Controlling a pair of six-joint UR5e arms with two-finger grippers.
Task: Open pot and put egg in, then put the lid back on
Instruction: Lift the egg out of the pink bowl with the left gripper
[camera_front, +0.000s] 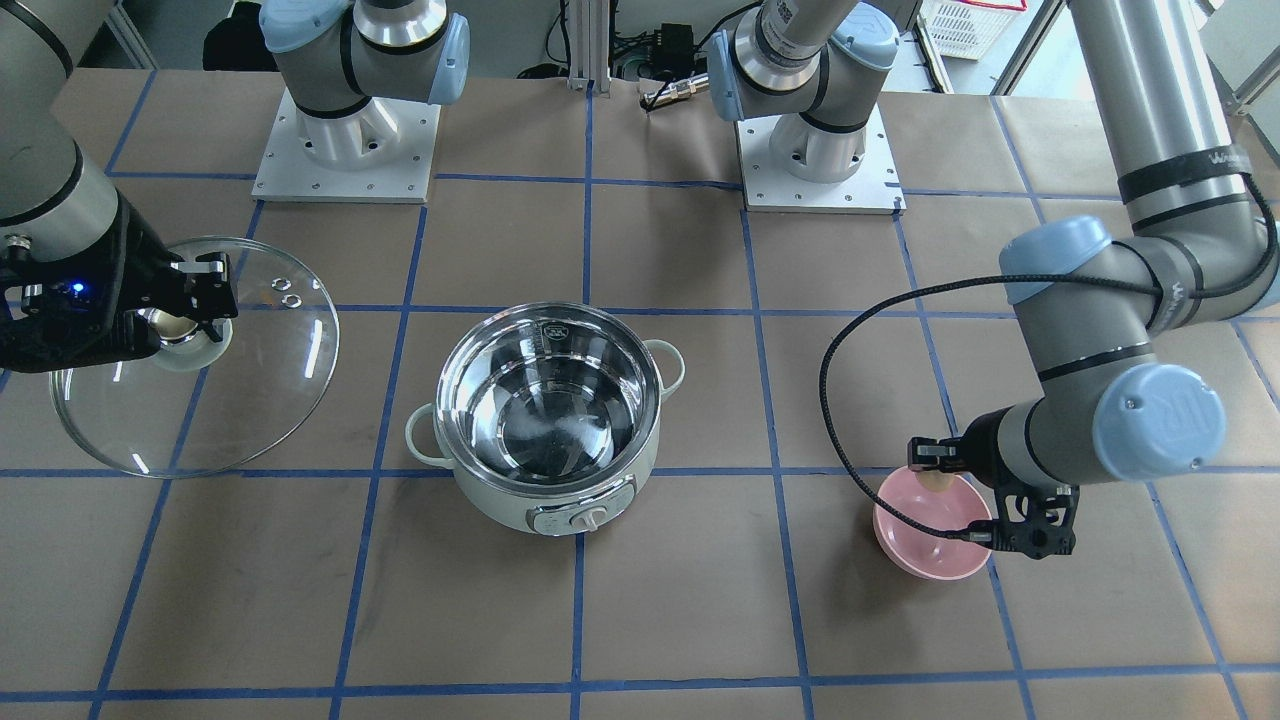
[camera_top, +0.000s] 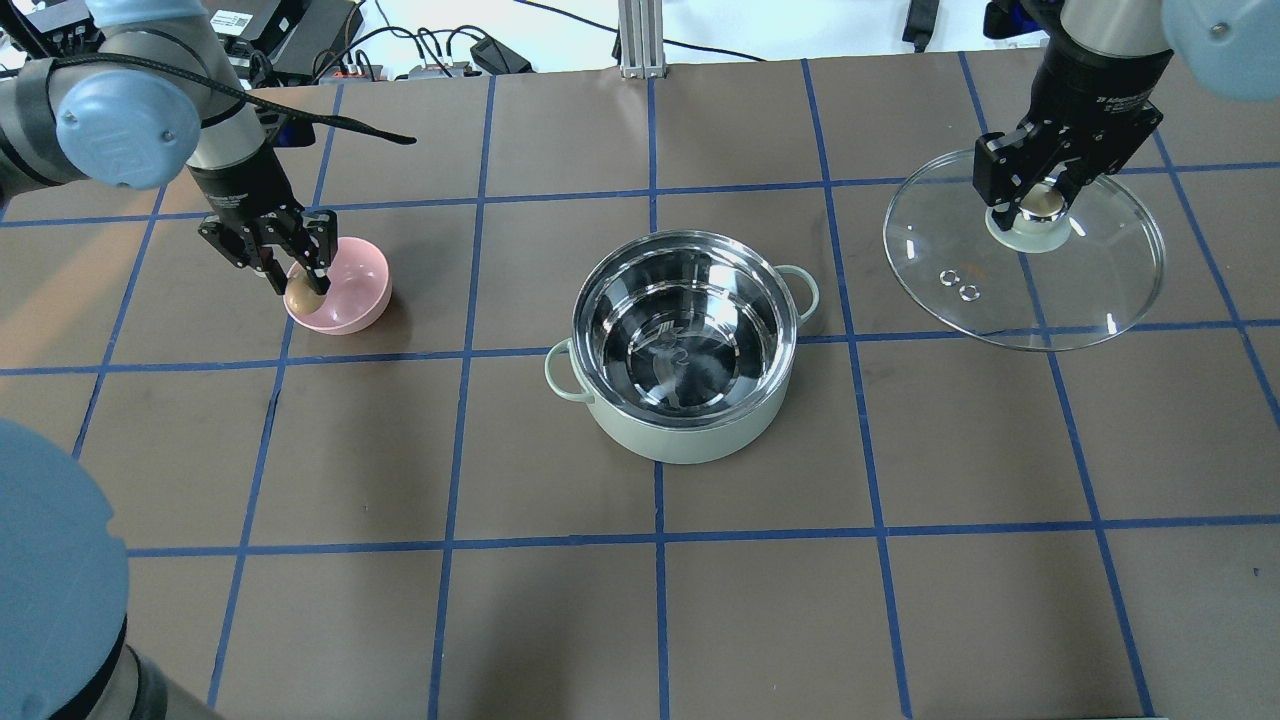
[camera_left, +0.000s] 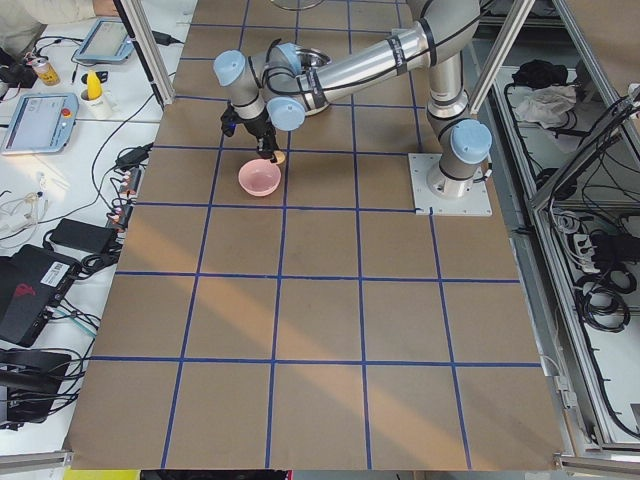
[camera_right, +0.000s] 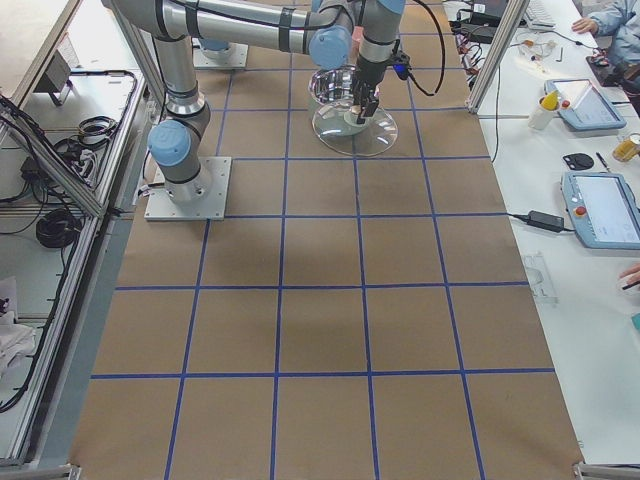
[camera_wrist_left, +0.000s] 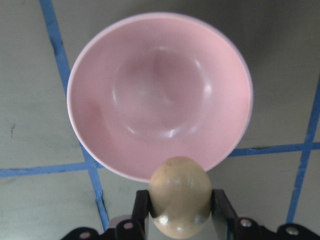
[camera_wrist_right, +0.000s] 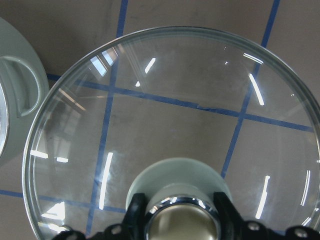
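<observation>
Egg pinched in the left tool, hanging over the lower rim of the pink bowl.
Lift it clear, carry it to the open pot at overhead centre, and release it low inside, gently. Right tool clamps the knob of the lid, upper right.

A pink bowl is seen standing upright on the table, which is covered in brown paper and divided into squares by blue tape lines. The bowl is set over one of these lines. Black cables and adapters are bunched beyond the far edge. A white basket is glimpsed past one corner, and two control tablets are laid on a white side bench
</observation>
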